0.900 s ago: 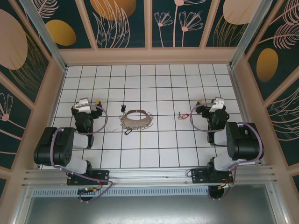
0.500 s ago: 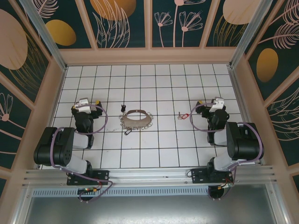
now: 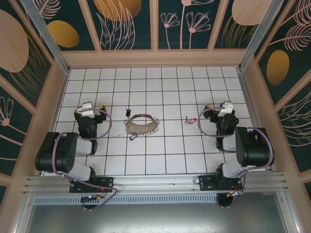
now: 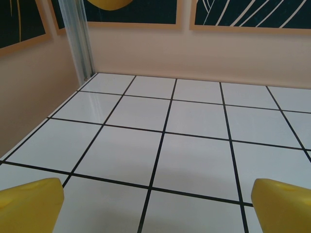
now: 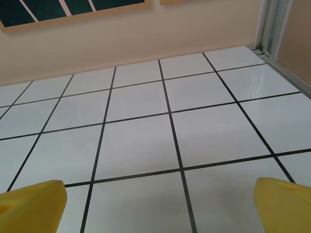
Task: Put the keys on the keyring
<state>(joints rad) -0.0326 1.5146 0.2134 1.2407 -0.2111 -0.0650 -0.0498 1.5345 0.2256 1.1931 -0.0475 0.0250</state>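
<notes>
Pickup isn't happening yet: left gripper [image 3: 94, 107] and right gripper [image 3: 218, 107] are both hanging wide open, empty. The keyring [image 3: 141, 129] is lying mid-table, black-head key [image 3: 128, 112] just beside it, red-tag key [image 3: 189, 120] nearer the right gripper, looking like the first grab. Overhead is giving those spots; wrist cams are giving yellow fingertips [image 4: 29, 206] over bare tiles [image 4: 194, 160].

The keyring [image 3: 141, 124] lies on the table [image 3: 170, 160], one key [image 3: 128, 112] behind-left, tagged key [image 3: 189, 120] to its right.

Tiny and cropped
Keys [image 3: 147, 130] on the keyring [image 3: 141, 125] were too small to count; the left wrist view cropped the yellow fingertips [image 4: 30, 206].
</notes>
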